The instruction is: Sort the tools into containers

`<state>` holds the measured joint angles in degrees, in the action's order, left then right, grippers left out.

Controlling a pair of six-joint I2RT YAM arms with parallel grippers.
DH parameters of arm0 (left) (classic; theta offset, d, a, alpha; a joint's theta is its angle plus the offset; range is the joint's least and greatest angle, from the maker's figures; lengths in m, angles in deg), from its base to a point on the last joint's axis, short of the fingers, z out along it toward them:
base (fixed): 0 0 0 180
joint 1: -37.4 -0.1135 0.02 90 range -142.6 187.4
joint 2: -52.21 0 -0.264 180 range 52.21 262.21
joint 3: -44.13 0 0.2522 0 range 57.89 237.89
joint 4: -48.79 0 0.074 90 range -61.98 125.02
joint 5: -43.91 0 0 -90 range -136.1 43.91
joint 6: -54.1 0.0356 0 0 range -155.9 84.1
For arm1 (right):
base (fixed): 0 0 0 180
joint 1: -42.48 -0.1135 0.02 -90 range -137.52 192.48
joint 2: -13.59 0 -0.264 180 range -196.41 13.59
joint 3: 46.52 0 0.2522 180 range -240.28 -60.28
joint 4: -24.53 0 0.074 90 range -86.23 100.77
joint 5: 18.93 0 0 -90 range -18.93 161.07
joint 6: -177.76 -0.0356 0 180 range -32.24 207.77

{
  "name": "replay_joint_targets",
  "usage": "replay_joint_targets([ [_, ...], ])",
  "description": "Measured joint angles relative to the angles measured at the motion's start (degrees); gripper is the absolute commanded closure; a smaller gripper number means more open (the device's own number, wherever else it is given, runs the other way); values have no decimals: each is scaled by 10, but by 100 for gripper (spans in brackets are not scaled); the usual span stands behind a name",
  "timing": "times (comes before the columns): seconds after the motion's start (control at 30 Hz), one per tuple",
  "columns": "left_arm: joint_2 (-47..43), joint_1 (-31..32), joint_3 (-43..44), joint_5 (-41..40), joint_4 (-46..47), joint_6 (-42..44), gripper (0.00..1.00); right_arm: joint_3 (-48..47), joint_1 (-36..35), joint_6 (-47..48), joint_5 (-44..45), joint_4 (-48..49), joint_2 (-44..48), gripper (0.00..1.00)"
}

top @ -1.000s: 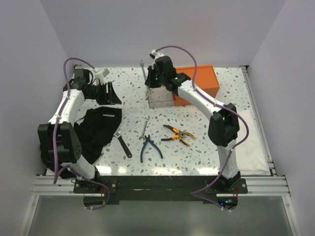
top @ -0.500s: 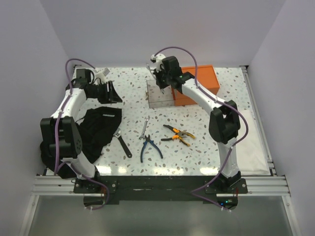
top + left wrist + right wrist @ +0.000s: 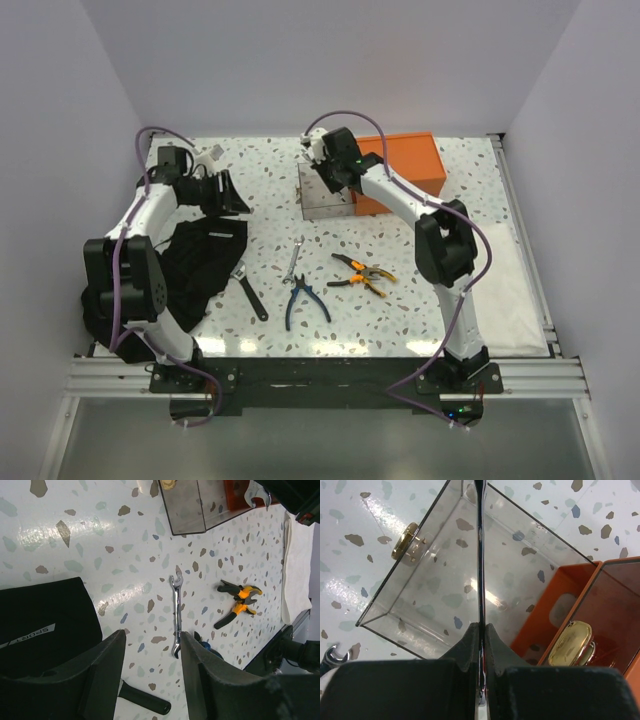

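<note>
My right gripper (image 3: 481,630) is shut on a silver spanner (image 3: 480,555), held edge-on over the open clear box (image 3: 435,585); in the top view this gripper (image 3: 325,168) is above the clear box (image 3: 327,198). The orange box (image 3: 412,165) stands right beside it. My left gripper (image 3: 226,190) is open and empty, above the table just behind the black bag (image 3: 205,258). On the table lie a second spanner (image 3: 293,260), the black-handled adjustable wrench (image 3: 248,292), blue-handled pliers (image 3: 304,300) and orange-and-black pliers (image 3: 362,273).
A flat white sheet (image 3: 512,290) lies along the table's right edge. The left wrist view shows the loose spanner (image 3: 176,615), the orange-and-black pliers (image 3: 239,602), the bag (image 3: 40,620) and the wrench handle (image 3: 145,700). White walls stand on three sides.
My right gripper has carried the spanner from the clear box's left rear corner to above the box. The left arm has barely moved.
</note>
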<state>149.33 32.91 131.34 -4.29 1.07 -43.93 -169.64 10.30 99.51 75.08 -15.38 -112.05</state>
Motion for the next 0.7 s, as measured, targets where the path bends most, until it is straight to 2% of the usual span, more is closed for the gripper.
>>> replay_joint_targets([
  [0.07, 3, 0, -3, -7, -1, -4, 47, 1, 0, 2, 6, -2, 0, 79],
  [0.1, 4, 0, -3, -11, -1, -5, 47, 1, 0, 2, 9, -2, 0, 67],
  [0.2, 5, 0, -8, -36, -10, -6, 46, 1, 0, 2, 12, 0, 1, 53],
  [0.47, -15, 1, -96, -72, -38, -6, 46, 14, -9, -18, -23, 5, 44, 47],
  [0.6, -74, 1, -146, -96, -42, -20, 45, 50, -38, -40, -79, 6, 103, 43],
  [0.7, -131, 1, -141, -126, -30, -32, 42, 82, -88, -61, -115, 17, 134, 39],
])
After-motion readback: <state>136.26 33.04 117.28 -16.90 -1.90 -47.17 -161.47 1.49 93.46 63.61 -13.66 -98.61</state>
